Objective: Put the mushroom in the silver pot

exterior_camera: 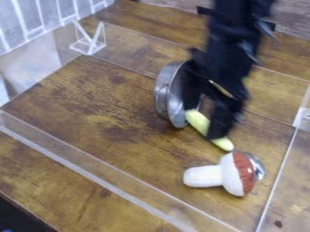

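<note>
The mushroom [227,173] lies on its side on the wooden table at the lower right, cream stem to the left and glossy reddish-brown cap to the right. The silver pot [171,91] is tipped on its side near the middle, its opening facing right. My black gripper [208,103] hangs open and pointing down just right of the pot, over the yellow-green spoon [208,130], and hides the pot's right part and handle. Nothing is between the fingers. The mushroom is below the gripper in the picture, apart from it.
A clear plastic wall [85,149] runs along the table's front and left. A small clear stand [86,38] sits at the back left. Bare wood lies left of the pot.
</note>
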Controlling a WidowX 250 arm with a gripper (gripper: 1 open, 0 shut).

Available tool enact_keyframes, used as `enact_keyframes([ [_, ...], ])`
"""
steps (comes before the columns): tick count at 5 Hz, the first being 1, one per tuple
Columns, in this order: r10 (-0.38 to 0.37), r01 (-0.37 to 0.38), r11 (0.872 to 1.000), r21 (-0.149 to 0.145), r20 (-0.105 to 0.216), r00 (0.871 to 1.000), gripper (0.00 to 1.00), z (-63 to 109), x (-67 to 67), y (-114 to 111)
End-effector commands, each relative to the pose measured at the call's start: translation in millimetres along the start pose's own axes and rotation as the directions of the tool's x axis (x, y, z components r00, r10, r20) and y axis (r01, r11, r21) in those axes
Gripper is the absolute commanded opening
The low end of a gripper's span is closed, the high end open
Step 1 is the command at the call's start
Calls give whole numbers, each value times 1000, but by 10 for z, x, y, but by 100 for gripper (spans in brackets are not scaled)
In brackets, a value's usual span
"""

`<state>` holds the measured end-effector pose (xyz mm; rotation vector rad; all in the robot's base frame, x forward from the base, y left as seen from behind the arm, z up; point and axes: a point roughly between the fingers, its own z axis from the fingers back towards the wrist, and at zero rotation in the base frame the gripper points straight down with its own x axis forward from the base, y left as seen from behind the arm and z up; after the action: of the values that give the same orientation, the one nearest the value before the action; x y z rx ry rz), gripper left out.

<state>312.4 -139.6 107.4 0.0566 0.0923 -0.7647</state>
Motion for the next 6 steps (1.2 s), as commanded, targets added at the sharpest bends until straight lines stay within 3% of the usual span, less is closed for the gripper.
enact_keyframes([
  [1,-153,150,988,46,69,986,100,85,85,-2],
  [3,-49,47,999,24,93,995,100,-115,99,22],
  [5,-115,112,993,31,115,987,100,-532,256,175],
  [6,-125,122,992,38,115,985,100,-519,295,233],
])
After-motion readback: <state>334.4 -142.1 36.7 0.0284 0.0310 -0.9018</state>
